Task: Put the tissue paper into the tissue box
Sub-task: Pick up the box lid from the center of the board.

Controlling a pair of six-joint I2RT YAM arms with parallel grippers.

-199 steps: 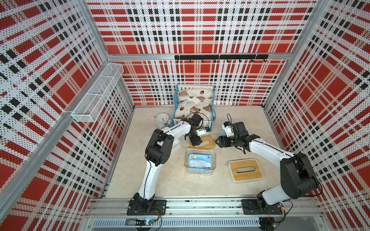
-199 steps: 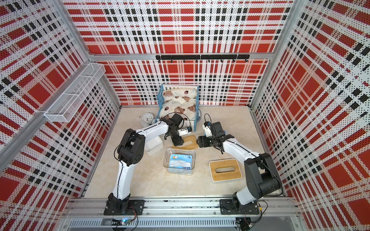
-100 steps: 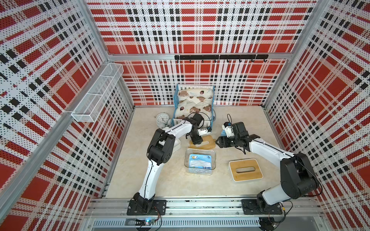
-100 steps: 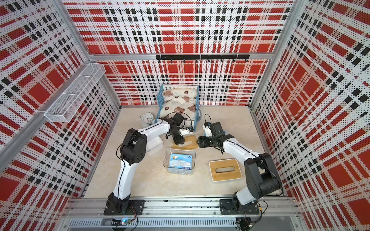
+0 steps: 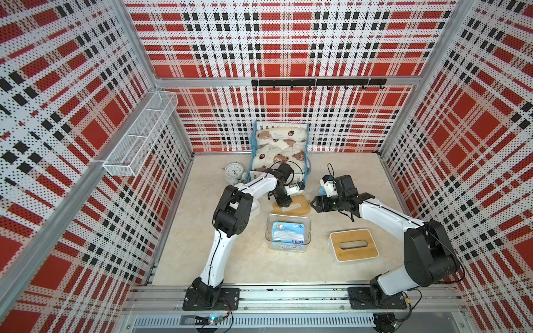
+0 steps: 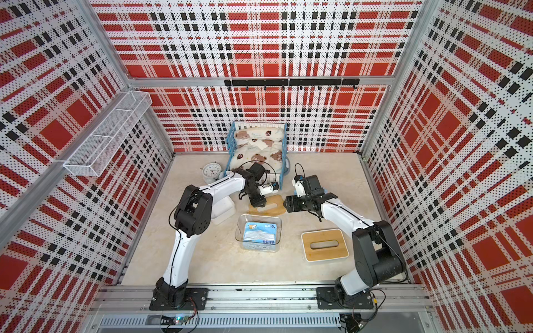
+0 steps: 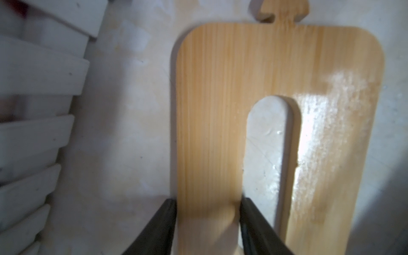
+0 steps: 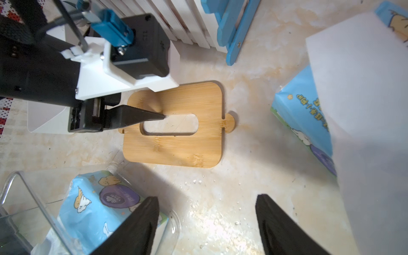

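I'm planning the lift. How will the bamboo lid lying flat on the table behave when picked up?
Probably stiff: the lid is a flat bamboo board, so it shouldn't sag. Likely light, being thin with its middle cut out. Its glossy wood may slip in the left fingers, which straddle only one narrow strip.

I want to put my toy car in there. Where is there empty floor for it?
Bare table runs along the front, between the clear box and the rail. The back right corner beside the toy bed is bare too. The middle is crowded: wooden lid, tissue pack, left arm and right arm sit close together.
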